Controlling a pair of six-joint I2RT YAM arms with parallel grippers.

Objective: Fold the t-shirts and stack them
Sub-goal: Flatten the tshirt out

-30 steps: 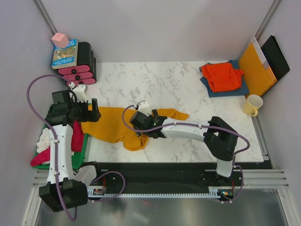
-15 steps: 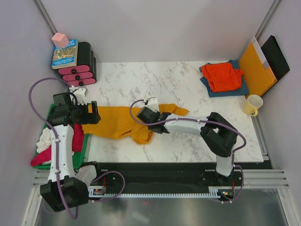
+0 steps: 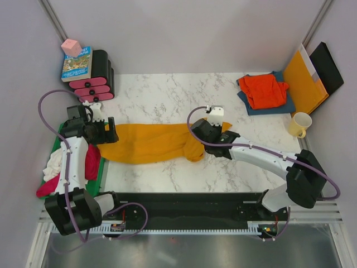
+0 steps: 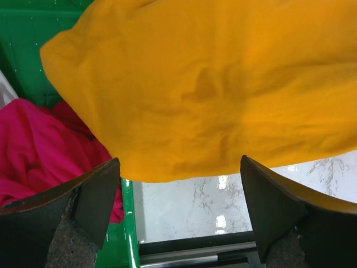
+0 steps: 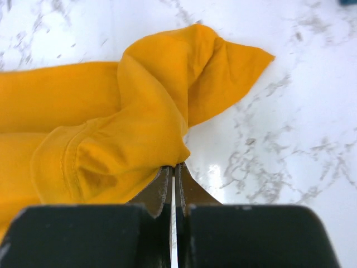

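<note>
**Marble table (image 3: 167,89): two shirts stacked, three to go**

Right gripper (image 5: 174,167) is pinched shut on a bunched fold of the mustard-yellow t-shirt (image 3: 148,142). The shirt stretches away to the left gripper (image 4: 178,162), which hovers wide over its end. Beyond that, the magenta t-shirt (image 3: 92,162) and white t-shirt (image 3: 54,164) lie crumpled. Far to the right gripper's other side, the red-orange t-shirt (image 3: 265,90) looks folded atop the dark blue t-shirt (image 3: 251,104).

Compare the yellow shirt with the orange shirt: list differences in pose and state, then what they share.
The yellow shirt lies stretched out, unfolded, across the table; the orange shirt sits folded at the far right. The right gripper pinches the yellow shirt; no gripper holds the orange shirt. The orange shirt rests on a blue shirt, the yellow shirt mostly on the table. Both are plain cloth.
</note>
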